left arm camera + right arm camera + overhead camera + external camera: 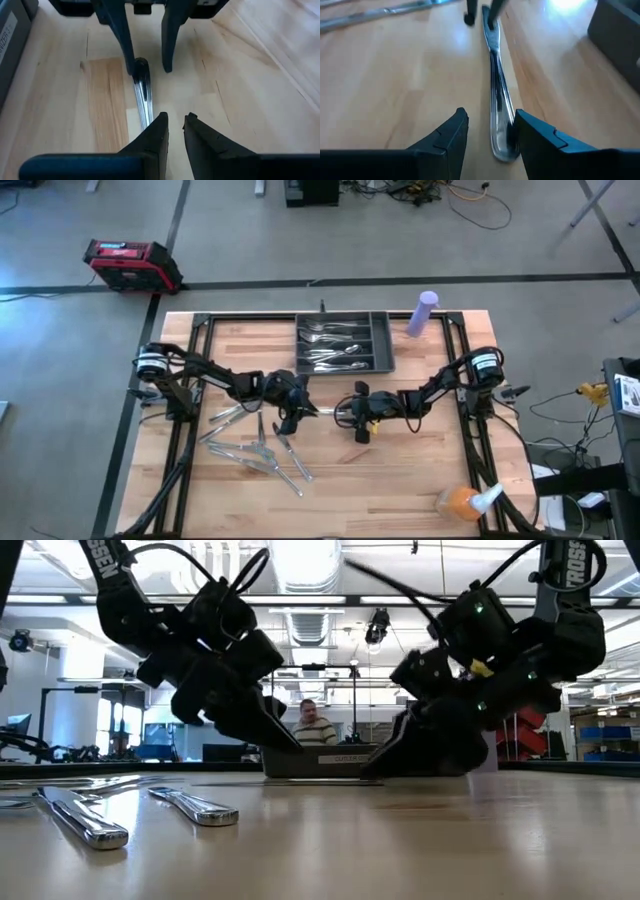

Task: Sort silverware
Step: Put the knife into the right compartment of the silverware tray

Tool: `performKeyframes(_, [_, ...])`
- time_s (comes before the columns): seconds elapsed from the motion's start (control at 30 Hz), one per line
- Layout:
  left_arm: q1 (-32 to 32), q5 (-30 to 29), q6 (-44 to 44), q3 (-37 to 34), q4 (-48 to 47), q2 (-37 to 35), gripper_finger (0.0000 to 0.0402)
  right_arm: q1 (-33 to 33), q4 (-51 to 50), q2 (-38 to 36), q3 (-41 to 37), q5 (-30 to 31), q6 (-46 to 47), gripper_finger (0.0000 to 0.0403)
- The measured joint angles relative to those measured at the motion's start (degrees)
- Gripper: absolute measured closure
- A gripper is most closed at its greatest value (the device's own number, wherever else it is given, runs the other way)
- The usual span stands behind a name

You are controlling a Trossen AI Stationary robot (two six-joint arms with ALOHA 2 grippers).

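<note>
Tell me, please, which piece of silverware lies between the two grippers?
It is the single piece at the table's middle, below the tray. The left gripper and right gripper face each other along it; the loose pile lies apart, lower left.

Two dark, multi-jointed arms are shown, each fitted near its base with a white-and-silver ringed joint. Black cables are routed along both. The left gripper (pixel 174 132) and right gripper (pixel 490 130) are formed of flat, dark, tapering fingers. Yellow and green accents are carried on the right wrist; white lettering is printed on the upper links.
</note>
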Motion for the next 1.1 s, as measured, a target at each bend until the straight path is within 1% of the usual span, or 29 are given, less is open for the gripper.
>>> performKeyframes(0.23, [0.1,-1.8,0.6,0.0,0.1,1.1,0.035,-1.4,2.5,5.2,0.2,-2.4,3.7,0.0271])
performKeyframes(0.37, [0.1,-1.9,0.7,-0.1,-0.6,1.3,0.0349,-1.5,2.5,6.2,0.3,-3.0,3.7,0.0282])
performKeyframes(0.47, [0.2,-2.8,0.9,-0.2,-0.8,1.3,0.0349,-1.5,2.2,6.3,0.3,-3.2,3.7,0.0298])
performKeyframes(0.67, [0.3,-2.8,0.9,-0.2,-0.8,1.3,0.0349,-1.6,2.1,6.3,0.3,-3.6,3.7,0.0345])
performKeyframes(0.97, [0.3,-2.8,0.7,-0.2,-0.7,1.3,0.0349,-1.6,2.1,6.3,0.3,-3.6,3.0,0.0346])
performKeyframes(1.1, [0.3,-2.8,0.9,-0.2,-1.0,1.3,0.0349,-1.5,2.1,6.2,0.3,-3.6,2.1,0.034])
